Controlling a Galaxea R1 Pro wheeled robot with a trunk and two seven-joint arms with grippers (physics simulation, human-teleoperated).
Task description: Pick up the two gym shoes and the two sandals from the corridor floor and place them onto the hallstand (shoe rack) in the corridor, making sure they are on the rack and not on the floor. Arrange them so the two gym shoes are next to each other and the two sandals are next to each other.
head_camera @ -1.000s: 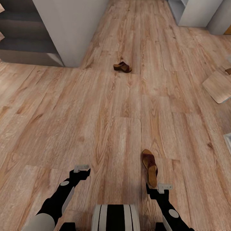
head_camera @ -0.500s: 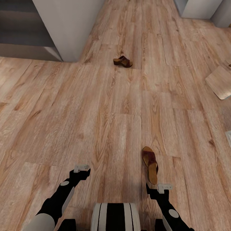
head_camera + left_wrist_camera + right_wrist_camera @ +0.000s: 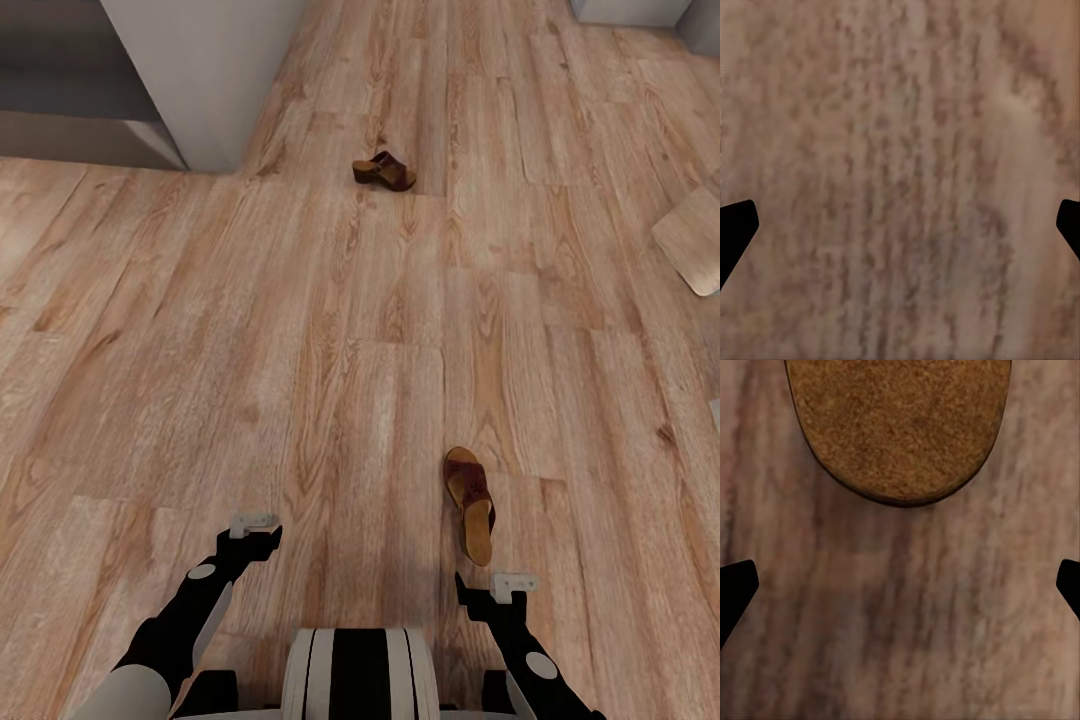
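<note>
Two dark brown sandals lie on the wood-plank corridor floor [image 3: 300, 330]. The near sandal [image 3: 470, 505] lies flat, just ahead of my right gripper [image 3: 500, 585]. In the right wrist view its tan heel footbed [image 3: 900, 427] sits beyond that open gripper [image 3: 900, 592], and only floor lies between the fingertips. The far sandal [image 3: 384, 172] rests by a grey unit's corner. My left gripper [image 3: 255, 530] hangs open over bare planks, also seen from the left wrist [image 3: 900, 232]. The gym shoes are out of view.
A tall grey panel with dark shelves [image 3: 200, 80] stands at the far left. A light wooden board [image 3: 690, 240] lies on the floor at the right edge. At the top right edge is a sliver of light grey furniture [image 3: 625, 10]; I cannot tell whether it is the hallstand.
The whole head view has slid upward, so the camera moved. Both sandals lie where they were on the floor. Both arms keep the same pose.
</note>
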